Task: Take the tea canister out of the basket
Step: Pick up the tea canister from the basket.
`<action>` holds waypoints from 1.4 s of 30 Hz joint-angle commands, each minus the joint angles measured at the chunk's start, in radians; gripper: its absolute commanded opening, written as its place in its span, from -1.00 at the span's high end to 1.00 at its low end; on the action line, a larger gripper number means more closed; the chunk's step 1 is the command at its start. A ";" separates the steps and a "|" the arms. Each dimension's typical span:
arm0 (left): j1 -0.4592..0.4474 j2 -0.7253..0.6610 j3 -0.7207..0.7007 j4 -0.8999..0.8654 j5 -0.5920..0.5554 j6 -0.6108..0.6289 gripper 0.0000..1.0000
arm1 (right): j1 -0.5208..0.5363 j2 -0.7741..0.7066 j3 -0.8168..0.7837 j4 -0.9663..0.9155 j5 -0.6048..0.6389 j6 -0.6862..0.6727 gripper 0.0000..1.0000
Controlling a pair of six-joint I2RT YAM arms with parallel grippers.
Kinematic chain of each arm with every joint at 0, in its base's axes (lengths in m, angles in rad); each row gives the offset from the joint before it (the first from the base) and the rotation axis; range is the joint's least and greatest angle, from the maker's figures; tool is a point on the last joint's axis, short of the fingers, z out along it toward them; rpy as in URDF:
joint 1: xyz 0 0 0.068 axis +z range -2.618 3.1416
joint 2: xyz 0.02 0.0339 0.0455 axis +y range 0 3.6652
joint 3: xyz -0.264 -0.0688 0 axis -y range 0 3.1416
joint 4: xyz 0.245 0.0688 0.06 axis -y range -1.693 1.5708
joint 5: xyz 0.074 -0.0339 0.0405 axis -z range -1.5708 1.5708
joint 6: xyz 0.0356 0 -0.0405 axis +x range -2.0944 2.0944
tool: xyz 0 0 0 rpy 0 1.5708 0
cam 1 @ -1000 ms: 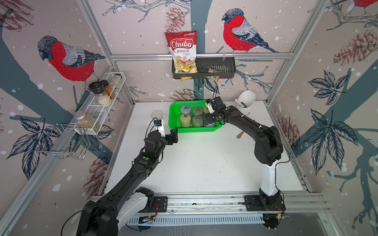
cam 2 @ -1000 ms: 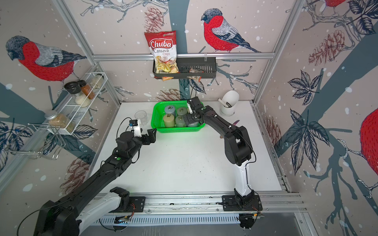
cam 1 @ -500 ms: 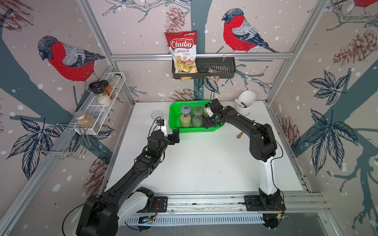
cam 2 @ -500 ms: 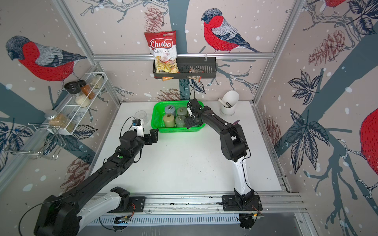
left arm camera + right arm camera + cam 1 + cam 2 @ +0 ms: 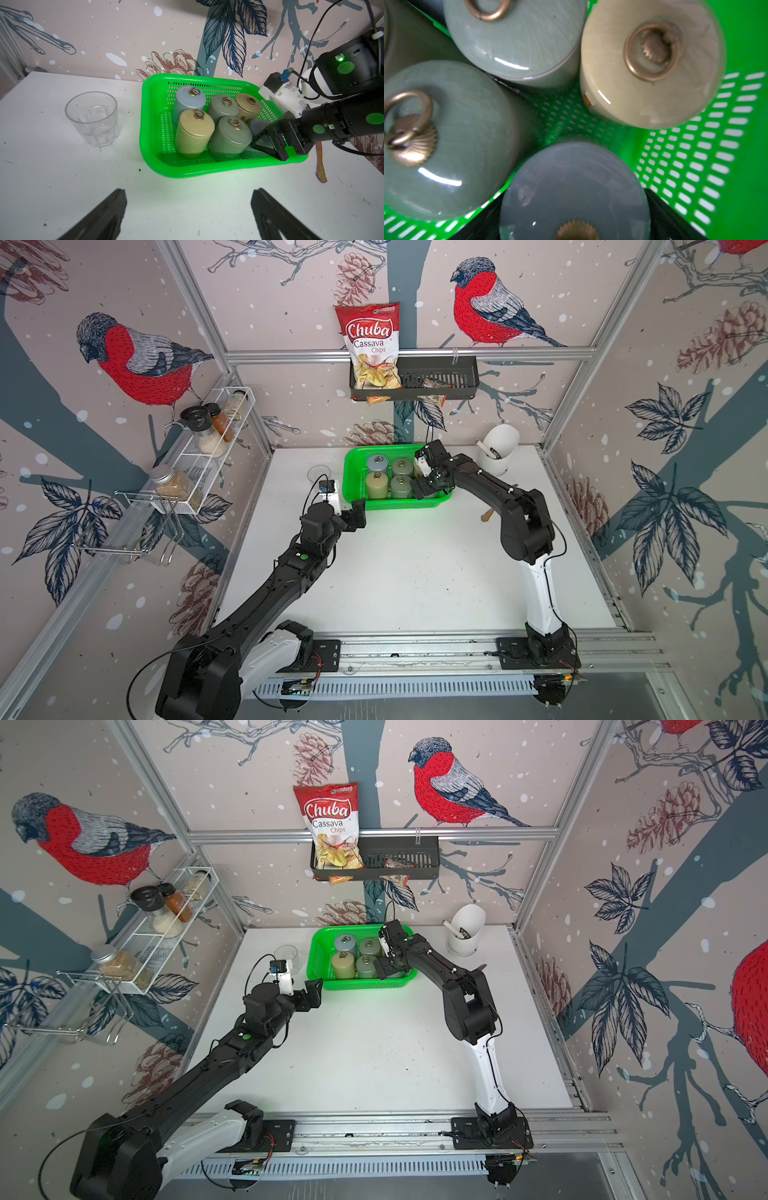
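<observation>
A: Where is the grey-blue canister (image 5: 574, 187)?
B: Inside the basket (image 5: 390, 504), upper centre of the frame in both top views, at its right end. There the right gripper (image 5: 424, 487) covers it. The left wrist view shows only a sliver of its lid.
A: Is it gripped?
B: I can't tell. Black fingers (image 5: 670, 220) flank it, cut off at the picture's edge, and whether they touch it is hidden. Five other canisters (image 5: 195, 133) stand beside it.
A: And the left gripper (image 5: 189, 194)?
B: Spread wide and empty, just outside the basket's lower left corner, its fingers blurred.

grey-blue canister (image 5: 258, 125) mostly behind the right jaws
</observation>
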 commanded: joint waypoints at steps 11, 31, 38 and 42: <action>-0.008 -0.001 0.016 -0.030 -0.017 0.013 -0.96 | 0.005 0.023 0.038 -0.047 0.026 -0.012 -0.60; -0.012 -0.069 0.019 -0.062 -0.038 0.030 -0.96 | 0.014 -0.014 0.152 -0.104 0.057 0.046 0.49; -0.012 -0.081 0.059 -0.047 -0.027 0.041 -0.96 | 0.029 -0.058 0.265 -0.124 0.085 0.073 0.63; -0.012 -0.079 0.076 -0.049 -0.018 0.040 -0.96 | 0.036 -0.096 0.289 -0.146 0.124 0.074 0.68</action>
